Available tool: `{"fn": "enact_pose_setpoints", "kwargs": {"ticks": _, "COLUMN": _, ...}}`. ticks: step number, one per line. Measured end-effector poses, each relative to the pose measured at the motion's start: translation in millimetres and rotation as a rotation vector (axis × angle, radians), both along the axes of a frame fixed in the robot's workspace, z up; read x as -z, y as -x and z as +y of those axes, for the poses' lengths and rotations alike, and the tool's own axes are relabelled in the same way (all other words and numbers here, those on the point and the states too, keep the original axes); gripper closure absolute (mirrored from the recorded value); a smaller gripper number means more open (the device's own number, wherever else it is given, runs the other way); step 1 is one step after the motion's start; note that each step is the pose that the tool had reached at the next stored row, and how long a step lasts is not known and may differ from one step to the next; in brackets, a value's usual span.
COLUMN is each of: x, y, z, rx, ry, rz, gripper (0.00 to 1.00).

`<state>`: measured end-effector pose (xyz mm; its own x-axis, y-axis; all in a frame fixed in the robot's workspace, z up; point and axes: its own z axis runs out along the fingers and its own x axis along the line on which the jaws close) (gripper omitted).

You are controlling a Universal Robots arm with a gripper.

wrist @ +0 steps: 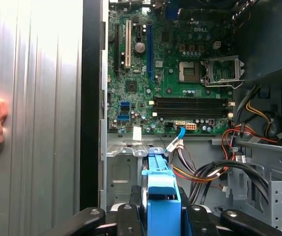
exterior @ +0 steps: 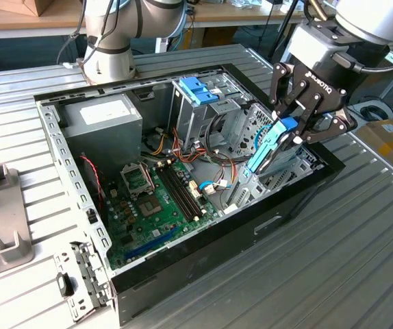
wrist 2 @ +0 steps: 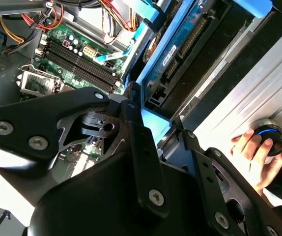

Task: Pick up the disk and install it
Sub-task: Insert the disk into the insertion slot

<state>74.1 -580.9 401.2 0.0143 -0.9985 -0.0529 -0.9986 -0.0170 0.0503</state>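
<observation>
While the open case (exterior: 183,274) lies flat on the ribbed table (exterior: 333,274), its near black wall faces the exterior camera, with a grey bracket (exterior: 80,281) on the table by its near left corner. Just behind that wall sits the green board (exterior: 159,205), its dark memory slots showing in both wrist views. Right of the board, over the near right corner of the case, the gripper (exterior: 287,133) has its black fingers (wrist: 131,223) closed on the disk (exterior: 265,154), pinching the light blue bracket at its top end; the disk stands tilted on edge, its lower end down among the metal bays (exterior: 279,175), and its dark body and circuit side show in the second wrist view. Farther back, a bare blue caddy handle (exterior: 198,90) tops the drive cage, and the grey supply box (exterior: 100,120) fills the far left corner. In the wrist views, a person's hand (wrist 2: 254,155) rests on a small dark knob (wrist 2: 270,137) on the table beside the case.
</observation>
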Motion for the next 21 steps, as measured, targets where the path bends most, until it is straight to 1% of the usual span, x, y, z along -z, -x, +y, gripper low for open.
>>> {"fn": "enact_pose_setpoints", "kwargs": {"ticks": 3, "x": 2.2, "y": 0.0, "z": 0.0, "rx": 0.0, "ry": -0.0001, "rz": 0.0, "gripper": 0.63}}
{"fn": "enact_pose_setpoints", "kwargs": {"ticks": 8, "x": 2.5, "y": 0.0, "z": 0.0, "rx": 0.0, "ry": -0.0003, "rz": -0.0001, "gripper": 0.62}}
{"fn": "enact_pose_setpoints", "kwargs": {"ticks": 9, "x": 2.6, "y": 0.0, "z": 0.0, "rx": 0.0, "ry": -0.0002, "rz": -0.0001, "gripper": 0.56}}
{"fn": "enact_pose_setpoints", "kwargs": {"ticks": 10, "x": 2.6, "y": 0.0, "z": 0.0, "rx": 0.0, "ry": -0.0002, "rz": -0.0001, "gripper": 0.56}}
{"fn": "enact_pose_setpoints", "kwargs": {"ticks": 11, "x": 2.6, "y": 0.0, "z": 0.0, "rx": 0.0, "ry": -0.0001, "rz": 0.0001, "gripper": 0.5}}
{"fn": "enact_pose_setpoints", "kwargs": {"ticks": 18, "x": 2.6, "y": 0.0, "z": 0.0, "rx": 0.0, "ry": -0.0002, "rz": 0.0, "gripper": 0.5}}
{"fn": "enact_pose_setpoints", "kwargs": {"ticks": 21, "x": 1.0, "y": 0.0, "z": 0.0, "rx": 0.0, "ry": -0.0003, "rz": 0.0, "gripper": 0.5}}
